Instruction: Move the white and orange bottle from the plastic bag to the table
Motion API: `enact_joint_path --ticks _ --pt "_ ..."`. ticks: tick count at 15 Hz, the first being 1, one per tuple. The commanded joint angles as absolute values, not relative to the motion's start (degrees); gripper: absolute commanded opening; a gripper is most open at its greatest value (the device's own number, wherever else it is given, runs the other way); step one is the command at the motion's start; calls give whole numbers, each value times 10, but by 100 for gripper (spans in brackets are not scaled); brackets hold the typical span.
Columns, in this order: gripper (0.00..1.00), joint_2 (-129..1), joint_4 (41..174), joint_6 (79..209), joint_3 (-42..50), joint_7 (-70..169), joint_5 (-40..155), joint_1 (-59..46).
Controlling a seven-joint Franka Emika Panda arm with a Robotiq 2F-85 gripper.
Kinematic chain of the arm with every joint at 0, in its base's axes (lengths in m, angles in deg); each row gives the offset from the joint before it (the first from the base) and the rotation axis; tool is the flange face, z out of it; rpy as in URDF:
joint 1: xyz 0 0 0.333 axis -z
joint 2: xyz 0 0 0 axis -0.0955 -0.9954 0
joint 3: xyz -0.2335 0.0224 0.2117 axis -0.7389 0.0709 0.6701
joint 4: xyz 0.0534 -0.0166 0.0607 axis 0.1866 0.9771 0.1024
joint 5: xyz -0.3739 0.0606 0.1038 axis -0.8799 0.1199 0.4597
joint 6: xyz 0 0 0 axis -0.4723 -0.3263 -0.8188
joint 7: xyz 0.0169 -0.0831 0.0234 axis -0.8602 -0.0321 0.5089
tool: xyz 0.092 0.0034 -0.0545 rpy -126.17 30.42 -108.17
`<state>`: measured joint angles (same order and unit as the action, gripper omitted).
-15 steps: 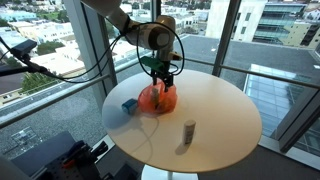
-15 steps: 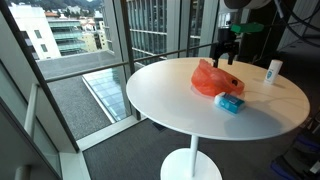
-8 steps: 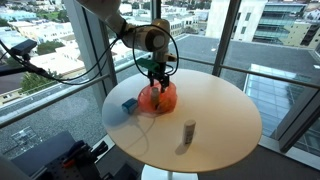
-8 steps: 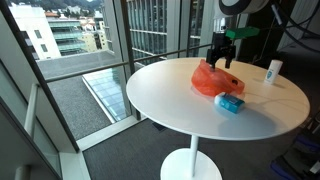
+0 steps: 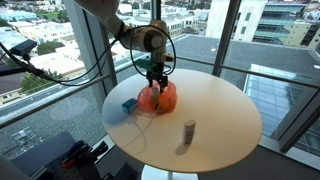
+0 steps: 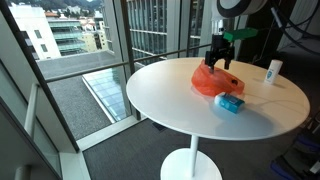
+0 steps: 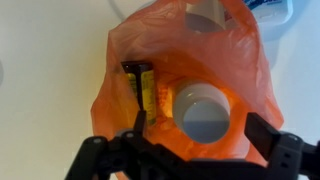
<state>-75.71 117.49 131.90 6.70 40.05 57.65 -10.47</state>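
Wrist view: pincer over plastic bag

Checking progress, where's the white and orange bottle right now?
In the wrist view, the bottle sits inside the orange plastic bag, white top up, beside a dark container, below the open gripper.

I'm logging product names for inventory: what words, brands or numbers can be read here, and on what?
No text is legible.
Yellow label on the dark item inside the plastic bag: blurred.
Blue object and white bottle on the table: too small to read.
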Motion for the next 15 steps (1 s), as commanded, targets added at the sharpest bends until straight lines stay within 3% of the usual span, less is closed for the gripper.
enact_joint_path --ticks 1,4,9,15 --pt "95 -765 1166 1322 59 380 561 -113" --pt "62 -769 1165 1320 58 378 561 -114" --pt "22 -763 1163 1317 59 378 563 -115" --pt "20 -723 1162 1291 63 388 576 -107"
